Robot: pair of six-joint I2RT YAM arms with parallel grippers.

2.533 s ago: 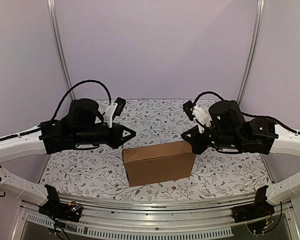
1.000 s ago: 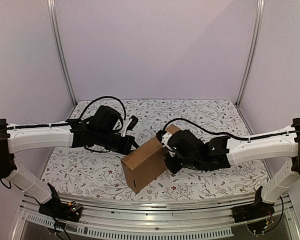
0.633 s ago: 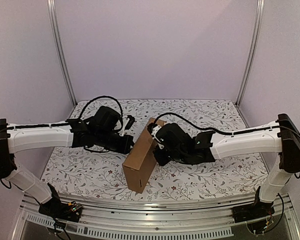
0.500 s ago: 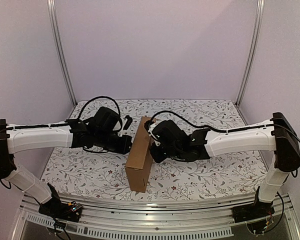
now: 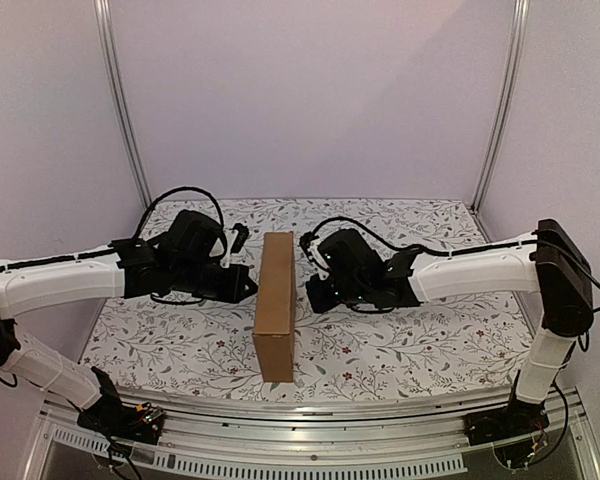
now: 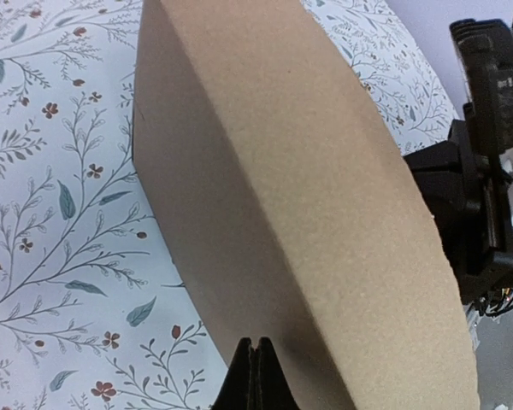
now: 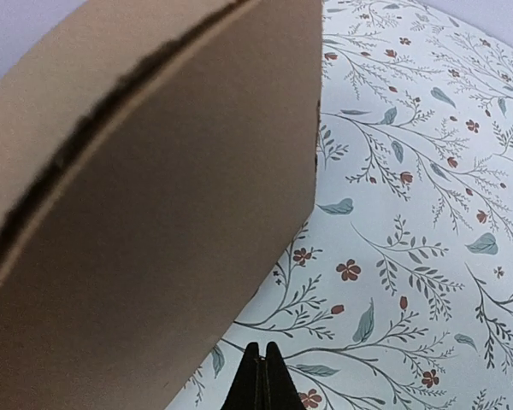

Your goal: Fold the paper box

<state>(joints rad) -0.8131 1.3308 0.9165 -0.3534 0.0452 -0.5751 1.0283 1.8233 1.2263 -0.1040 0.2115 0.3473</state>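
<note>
Floral table (image 5: 430, 350) with the closed paper box (image 5: 277, 300) standing at its middle, one narrow end toward the arm bases.
The left gripper (image 5: 248, 285) sits just beside the box's left face and the right gripper (image 5: 310, 295) beside its right face, both with jaws pressed together, holding nothing.

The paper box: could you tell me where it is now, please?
In the top view the paper box stands at the middle of the table, long side running front to back, between the shut left tool and the shut right tool.
</note>
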